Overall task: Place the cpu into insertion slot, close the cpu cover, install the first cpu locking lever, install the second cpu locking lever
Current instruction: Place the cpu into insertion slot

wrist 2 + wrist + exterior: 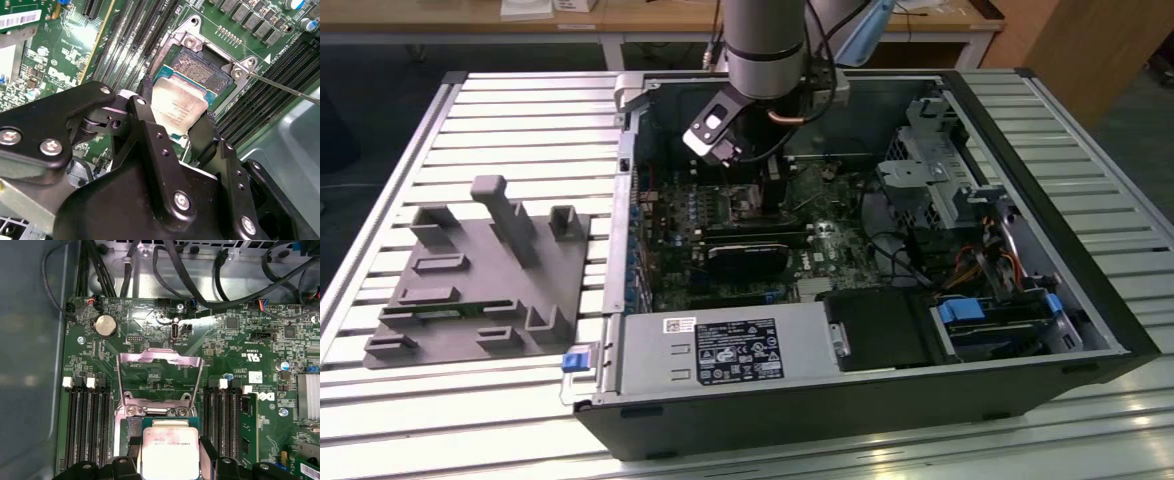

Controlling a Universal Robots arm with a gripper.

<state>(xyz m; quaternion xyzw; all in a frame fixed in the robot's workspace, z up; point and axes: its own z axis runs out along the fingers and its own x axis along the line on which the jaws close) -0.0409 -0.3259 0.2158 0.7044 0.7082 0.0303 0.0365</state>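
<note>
Far inside the computer case (1101, 325), the pincer (176, 112) grips the cpu (167, 450) by its edges, just above the insertion slot (200, 65); the cpu cover (160, 358) stands open.

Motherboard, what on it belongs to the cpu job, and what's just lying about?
Job:
cpu, held in the gripper
slot
cover, open
lever

Lying about:
coin battery
cables
memory slots
</note>
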